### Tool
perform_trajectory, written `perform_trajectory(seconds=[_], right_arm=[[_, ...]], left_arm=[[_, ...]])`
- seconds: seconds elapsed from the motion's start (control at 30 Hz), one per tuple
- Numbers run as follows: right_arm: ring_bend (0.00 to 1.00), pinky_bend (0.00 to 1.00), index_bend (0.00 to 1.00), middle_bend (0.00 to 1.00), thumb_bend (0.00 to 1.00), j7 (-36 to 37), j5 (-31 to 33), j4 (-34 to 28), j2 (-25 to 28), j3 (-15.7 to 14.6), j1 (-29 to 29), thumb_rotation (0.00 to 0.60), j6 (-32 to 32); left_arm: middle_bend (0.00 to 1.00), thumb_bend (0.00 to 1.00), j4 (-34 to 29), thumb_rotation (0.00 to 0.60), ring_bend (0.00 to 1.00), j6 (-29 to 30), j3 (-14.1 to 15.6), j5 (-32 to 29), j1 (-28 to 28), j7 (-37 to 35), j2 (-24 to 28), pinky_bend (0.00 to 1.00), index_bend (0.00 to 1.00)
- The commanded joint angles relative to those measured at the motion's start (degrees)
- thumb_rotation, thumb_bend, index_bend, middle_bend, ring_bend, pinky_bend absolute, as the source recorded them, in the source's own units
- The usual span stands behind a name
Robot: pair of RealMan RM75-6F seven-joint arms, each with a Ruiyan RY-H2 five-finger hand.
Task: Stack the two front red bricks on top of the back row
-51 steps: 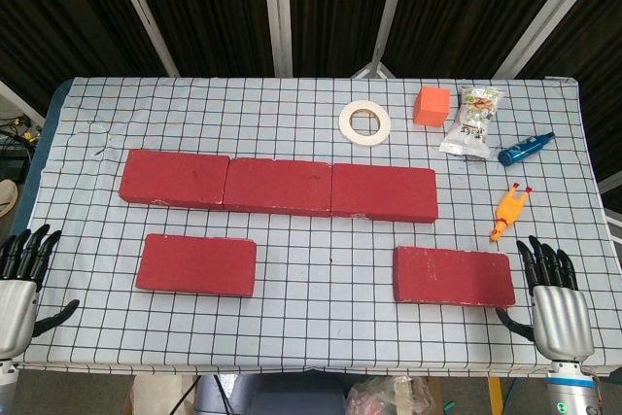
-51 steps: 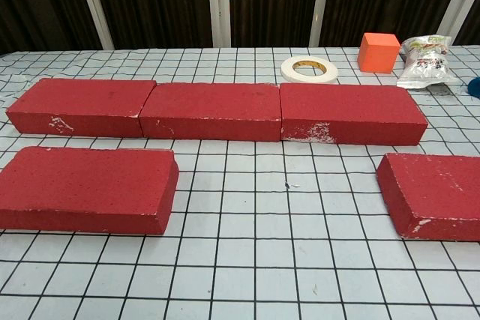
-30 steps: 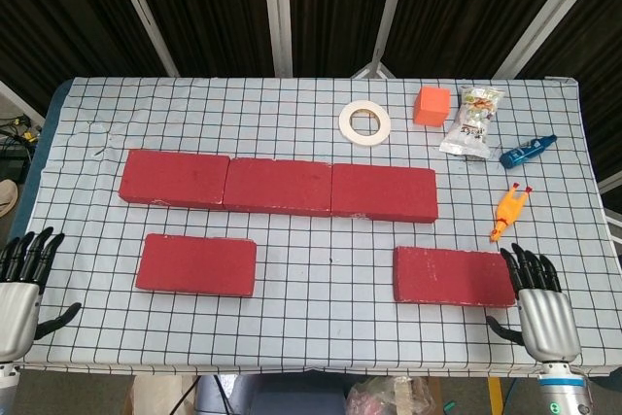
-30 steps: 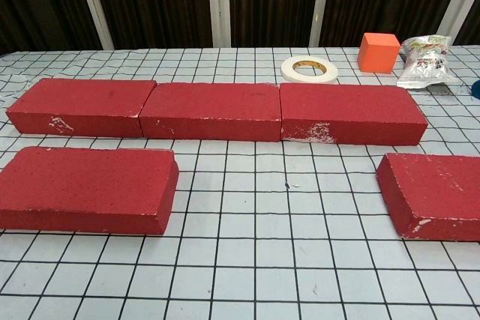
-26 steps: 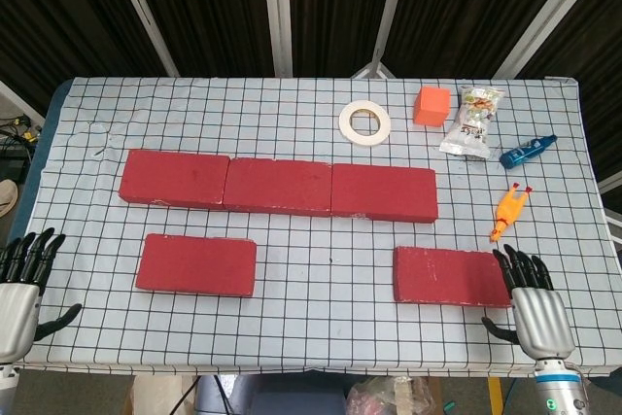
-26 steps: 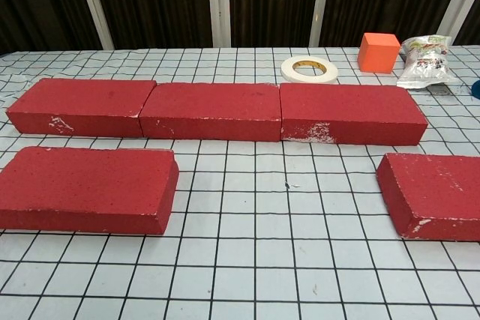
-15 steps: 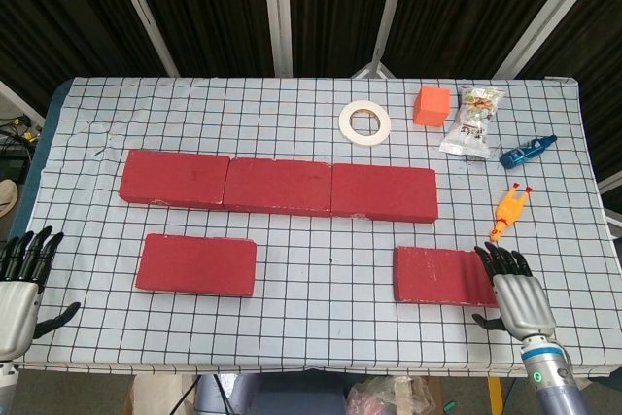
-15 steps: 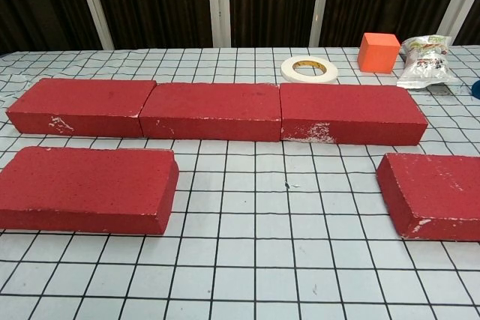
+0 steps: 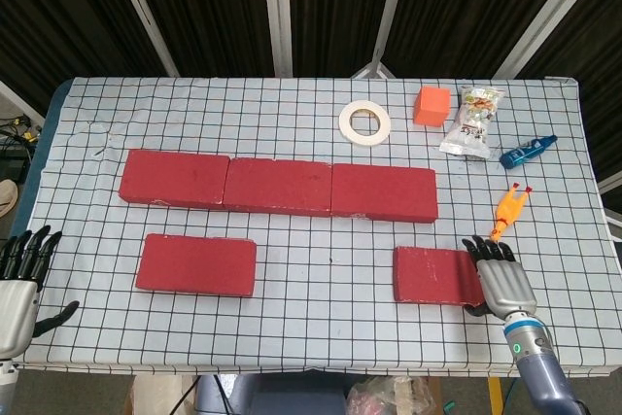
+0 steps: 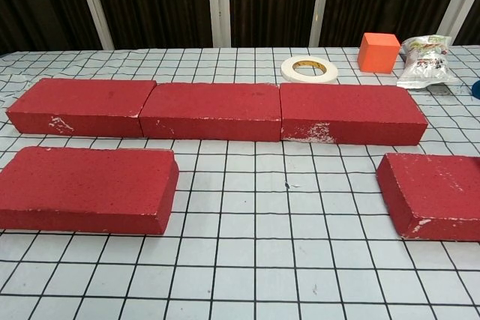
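Three red bricks form the back row [image 9: 278,185] [image 10: 214,110] across the table's middle. The front left brick [image 9: 196,264] [image 10: 84,189] lies flat nearer me, and the front right brick [image 9: 434,275] [image 10: 433,195] lies flat as well. My right hand [image 9: 496,278] hovers over the right end of the front right brick, fingers spread and pointing away, hiding that end; whether it touches the brick I cannot tell. My left hand [image 9: 17,293] waits open at the table's front left corner, well left of the front left brick. Neither hand shows in the chest view.
Behind the back row lie a roll of white tape [image 9: 364,122], an orange cube [image 9: 431,106], a snack packet [image 9: 473,120], a blue bottle [image 9: 525,149] and an orange rubber chicken [image 9: 507,209]. The checked tablecloth [image 9: 321,250] ends close to both hands at the front edge.
My right hand has slid left from beside the front right brick to over its right end. The left hand and all bricks have stayed where they were.
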Motion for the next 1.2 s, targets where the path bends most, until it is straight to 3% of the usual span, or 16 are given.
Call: perform_trajectory(seconds=[0.03,0.4,1.2], right_arm=[[0.00,0.00,0.00,0.00,0.18,-1.27,2.02,-0.25,-0.40,-0.55,1.28,0.600,0.32],[0.00,0.00,0.00,0.00,0.18,-3.35,7.20,0.58,-2.67,-2.04,4.64,0.600,0.78],[0.00,0.00,0.00,0.00,0.18,-5.47,10.05,2.16,-6.95,-3.82,8.35,0.600,5.22]], left_arm=[[0.02,0.00,-0.03,0.600,0.00,-0.02,-0.05,-0.12,0.00,-0.05,0.03,0.05,0.05],[0.02,0.00,-0.11,0.600,0.00,-0.45,-0.13,-0.56,-0.20,0.25,0.02,0.05,0.05],[0.02,0.00,0.00,0.600,0.00,-1.07,-0.82,-2.33,-0.66,-0.98,0.40,0.05,0.05]])
